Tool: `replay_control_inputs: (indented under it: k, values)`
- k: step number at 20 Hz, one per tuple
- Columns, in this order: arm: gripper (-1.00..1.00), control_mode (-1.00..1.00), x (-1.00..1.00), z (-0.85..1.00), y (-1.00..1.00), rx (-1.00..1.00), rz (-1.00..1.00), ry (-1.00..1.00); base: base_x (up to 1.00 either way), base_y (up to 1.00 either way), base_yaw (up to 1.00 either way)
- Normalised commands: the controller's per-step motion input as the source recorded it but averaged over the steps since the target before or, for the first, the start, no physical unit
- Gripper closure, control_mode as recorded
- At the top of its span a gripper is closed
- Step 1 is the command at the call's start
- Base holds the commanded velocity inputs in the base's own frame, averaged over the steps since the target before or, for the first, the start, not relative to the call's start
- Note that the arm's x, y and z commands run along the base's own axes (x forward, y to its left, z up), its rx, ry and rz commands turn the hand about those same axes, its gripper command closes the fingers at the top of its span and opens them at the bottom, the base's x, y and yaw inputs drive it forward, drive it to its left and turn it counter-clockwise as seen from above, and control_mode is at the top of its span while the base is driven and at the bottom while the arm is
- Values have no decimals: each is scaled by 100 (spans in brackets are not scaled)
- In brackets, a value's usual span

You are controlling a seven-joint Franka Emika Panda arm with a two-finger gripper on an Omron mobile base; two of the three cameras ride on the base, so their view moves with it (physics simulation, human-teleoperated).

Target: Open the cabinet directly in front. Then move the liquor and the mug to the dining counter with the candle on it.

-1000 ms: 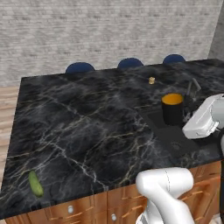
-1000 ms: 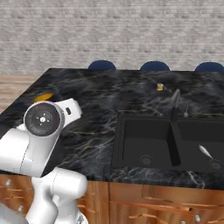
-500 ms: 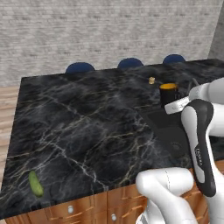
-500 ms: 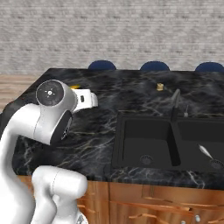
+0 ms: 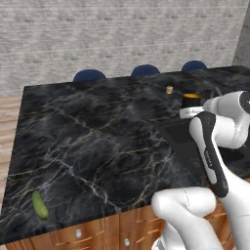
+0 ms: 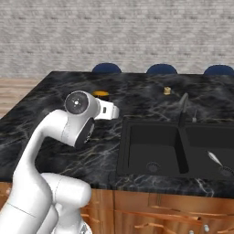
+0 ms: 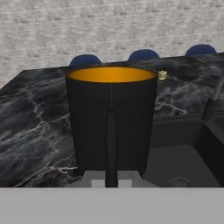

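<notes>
The claw (image 7: 111, 181) is pinched on the handle of the mug (image 7: 111, 118), its jaws pressed nearly together on that thin vertical strip at the mug's near side. In the hand view the mug stands upright straight ahead, black outside, yellow-orange inside, its rim level. In the left base view the mug (image 5: 191, 99) shows just beyond the white wrist, only its orange rim and a bit of dark wall clear of the arm; in the right base view the mug (image 6: 101, 94) peeks out behind the round white joint. Whether its base touches the slab or hangs just above it cannot be told.

Below it lies the dining counter (image 5: 88, 141), a broad black marble slab with white veins. To the right of the mug a black double sink (image 6: 155, 146) is sunk into the slab, with a dark faucet (image 6: 183, 109) at its far edge. Farther back, beyond the mug and to its right, a small yellowish candle (image 6: 167, 90) sits on the marble. Three dark-blue stools (image 6: 161, 69) line the far edge, before a grey brick wall. At the near left corner of the slab lies a green cucumber (image 5: 39, 204), well apart from the mug. Wooden drawer fronts (image 5: 78, 233) with small knobs run under the near edge.
</notes>
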Motion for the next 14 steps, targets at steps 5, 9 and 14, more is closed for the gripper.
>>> replay_control_inputs:
  k: [5, 9, 14]
  values:
    - [100, -100, 90, -12, -25, 1, -12, 2, 0, 0, 0]
    - [100, -100, 95, -11, -49, 0, -4, 8, 0, 0, 0]
    - [100, -100, 100, -25, -40, 0, -1, 11, 0, 0, 0]
